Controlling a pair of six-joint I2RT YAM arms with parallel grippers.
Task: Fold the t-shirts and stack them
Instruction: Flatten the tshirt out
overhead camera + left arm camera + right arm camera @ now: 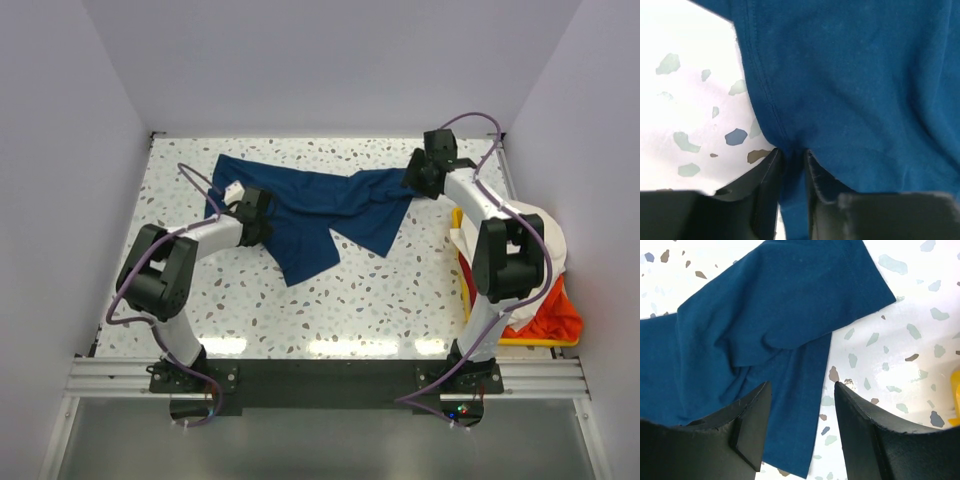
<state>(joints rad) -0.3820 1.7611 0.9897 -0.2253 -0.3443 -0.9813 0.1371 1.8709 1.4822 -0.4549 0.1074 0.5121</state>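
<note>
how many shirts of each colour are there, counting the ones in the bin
navy blue t-shirt, spread on the table: 1
cream-white t-shirt, in the yellow bin: 1
orange-red t-shirt, in the same bin: 1
dark red t-shirt, in the same bin: 1
total: 4 visible; the bin may hide more

**My two arms, black and white**

My left arm and my right arm have white tube links and bulky black joint housings. A thin purple-grey cable loops along each arm. Both stand on black base plates, fixed to a silver rail at the near edge. My left gripper and my right gripper have matte black, wedge-shaped fingers, a little scuffed.
</note>
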